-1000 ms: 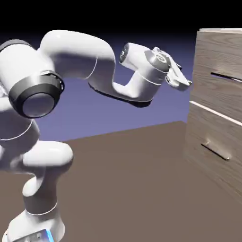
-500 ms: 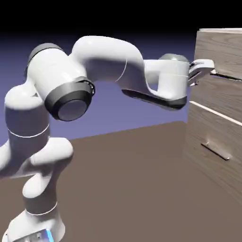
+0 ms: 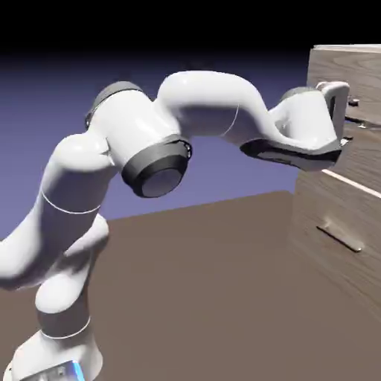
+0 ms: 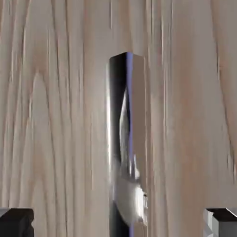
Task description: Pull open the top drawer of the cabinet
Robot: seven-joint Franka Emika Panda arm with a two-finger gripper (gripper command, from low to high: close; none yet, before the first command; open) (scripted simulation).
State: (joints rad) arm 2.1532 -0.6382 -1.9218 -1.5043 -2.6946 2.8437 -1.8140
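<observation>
The cabinet (image 3: 347,52) stands at the exterior view's right, grey-brown wood grain with a pale seam (image 3: 348,182) between two fronts. The top drawer (image 3: 366,152) looks flush with the front. My gripper (image 3: 353,113) is right at its thin dark bar handle (image 3: 365,125), most of which the hand hides. In the hand view the top drawer's wood (image 4: 55,115) fills the picture. The handle (image 4: 124,139) runs up the middle, shiny and dark. My gripper (image 4: 119,223) is open, and its fingertips (image 4: 16,222) stand wide on either side of the bar without touching it.
The lower drawer (image 3: 350,264) with its own bar handle (image 3: 340,238) sits below the seam. Brown table surface (image 3: 216,290) stretches between the robot's base and the cabinet. My forearm (image 3: 290,134) crosses just left of the cabinet's near edge.
The arm has swung right and stretched out. The hand went from hanging left of the cabinet to sitting at the top drawer's handle. The drawer has not moved.
</observation>
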